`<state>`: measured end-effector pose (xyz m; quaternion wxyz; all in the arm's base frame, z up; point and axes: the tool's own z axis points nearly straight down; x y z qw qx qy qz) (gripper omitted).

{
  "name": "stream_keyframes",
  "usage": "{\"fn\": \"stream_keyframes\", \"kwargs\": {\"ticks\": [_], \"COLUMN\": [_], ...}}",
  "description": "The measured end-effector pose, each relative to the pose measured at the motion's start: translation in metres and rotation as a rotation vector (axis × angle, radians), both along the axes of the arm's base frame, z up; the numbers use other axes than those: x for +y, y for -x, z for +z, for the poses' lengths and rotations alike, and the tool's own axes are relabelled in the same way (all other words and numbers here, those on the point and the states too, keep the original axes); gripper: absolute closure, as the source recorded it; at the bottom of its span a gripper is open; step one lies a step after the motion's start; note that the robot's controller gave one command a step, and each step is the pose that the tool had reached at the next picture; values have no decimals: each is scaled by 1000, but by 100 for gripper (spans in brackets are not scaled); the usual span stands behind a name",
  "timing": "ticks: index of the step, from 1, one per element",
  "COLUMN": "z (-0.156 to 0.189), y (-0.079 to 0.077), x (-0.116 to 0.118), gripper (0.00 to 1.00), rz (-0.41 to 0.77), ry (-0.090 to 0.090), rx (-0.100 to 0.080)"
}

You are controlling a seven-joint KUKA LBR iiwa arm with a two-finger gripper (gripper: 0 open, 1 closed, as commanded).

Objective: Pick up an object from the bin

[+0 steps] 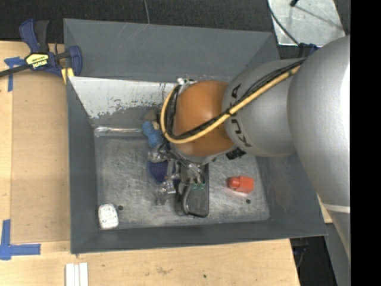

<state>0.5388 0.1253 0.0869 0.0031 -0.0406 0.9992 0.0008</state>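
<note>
While beside end effector (174, 188) — dark slab (199, 204)

Arm (309, 118): large rounded links, smooth silver-grey shell with a dull sheen. Last link is a thick cylinder.

Lettering (236, 117): dark block capitals "KUKA" on the silver shell beside the wrist, reading sideways.

Wrist cover (199, 115): glossy orange dome, shading to brown at its edges.

Yellow cable (262, 88): thin, lies along the silver link, then loops round the left rim of the orange dome.

Black cable (169, 109): follows the same loop, just beside the yellow one.

Hand (176, 186): bare grey metal with small brackets and dark fittings below the dome; finer detail too cluttered to read.
</note>
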Motion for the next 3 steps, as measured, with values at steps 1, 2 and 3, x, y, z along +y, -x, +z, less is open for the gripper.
{"fn": "stream_keyframes", "kwargs": {"ticks": [1,2,3], "z": [-8,-6,167], "y": [-48,-51,-80], "x": [-59,-58,-76], "gripper": [0,100,100], "rz": [208,208,347], "ry": [-2,-3,5], "rx": [-10,-23,-8]}}
